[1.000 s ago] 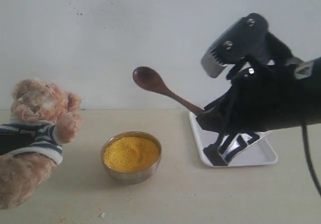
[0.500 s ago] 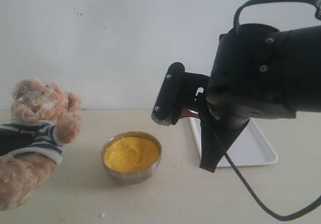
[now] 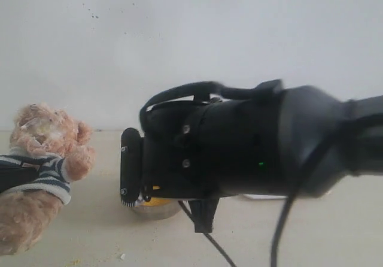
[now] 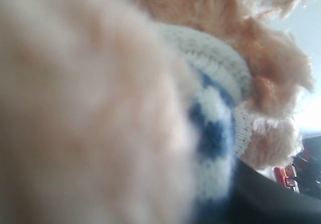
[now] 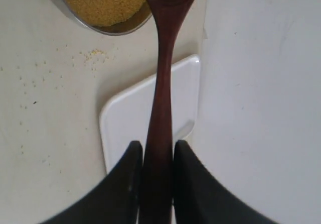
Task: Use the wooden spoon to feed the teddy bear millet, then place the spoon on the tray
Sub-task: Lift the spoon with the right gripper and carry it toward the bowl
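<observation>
The teddy bear [image 3: 42, 159] leans at the far left in its striped shirt, and its fur and shirt [image 4: 215, 128] fill the left wrist view, hiding the left gripper's jaws. My right gripper [image 5: 158, 146] is shut on the handle of the wooden spoon [image 5: 163, 58]. The spoon's oval end reaches over the rim of the steel bowl [image 5: 113, 29] of millet [image 5: 100, 0]. The white tray [image 5: 125, 118] lies under the handle. In the exterior view the right gripper [image 3: 130, 168] and its arm cover the spoon and most of the bowl [image 3: 152, 210]; a sliver of millet [image 3: 157, 201] shows.
Spilled yellow grains [image 5: 93, 57] dot the table between bowl and tray. A black cable [image 3: 209, 243] hangs from the right arm down to the table front. A pale wall stands close behind the table.
The right arm has swung left and toward the camera, now hiding the bowl, the tray and the spoon in the exterior view. The bear has shifted slightly.
</observation>
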`<state>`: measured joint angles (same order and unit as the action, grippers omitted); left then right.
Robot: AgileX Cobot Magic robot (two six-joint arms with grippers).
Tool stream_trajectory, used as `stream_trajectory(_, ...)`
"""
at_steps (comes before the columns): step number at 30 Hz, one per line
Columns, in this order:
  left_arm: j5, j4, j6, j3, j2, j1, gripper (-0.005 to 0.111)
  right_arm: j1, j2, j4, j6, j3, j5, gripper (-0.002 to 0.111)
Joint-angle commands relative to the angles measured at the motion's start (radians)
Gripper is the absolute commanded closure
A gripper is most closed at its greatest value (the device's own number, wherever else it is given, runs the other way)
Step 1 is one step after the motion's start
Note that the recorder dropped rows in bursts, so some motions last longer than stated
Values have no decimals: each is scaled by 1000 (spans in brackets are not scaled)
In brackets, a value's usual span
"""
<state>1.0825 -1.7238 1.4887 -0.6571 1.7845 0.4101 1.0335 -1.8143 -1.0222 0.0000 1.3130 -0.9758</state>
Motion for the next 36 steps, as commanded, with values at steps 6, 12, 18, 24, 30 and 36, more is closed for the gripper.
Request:
stream_trajectory(6, 47, -21, 8, 5, -13, -4, 103, -4, -136, 71, 21, 107, 11, 109)
stream_trajectory(12, 47, -21, 8, 5, -13, -4, 103, -4, -162, 101, 15, 107, 14, 109)
stream_trajectory(18, 47, -21, 8, 5, -13, -4, 103, -4, -162, 130, 57, 107, 44, 109)
stream_trajectory(24, 47, -21, 8, 5, -13, -4, 103, -6, -162, 99, 103, 107, 46, 109)
stream_trajectory(30, 50, -21, 8, 5, -13, -4, 103, -28, -166, 53, 211, 107, 75, 109)
stream_trajectory(36, 50, -21, 8, 5, -13, -4, 103, -48, -177, 48, 230, 107, 42, 109)
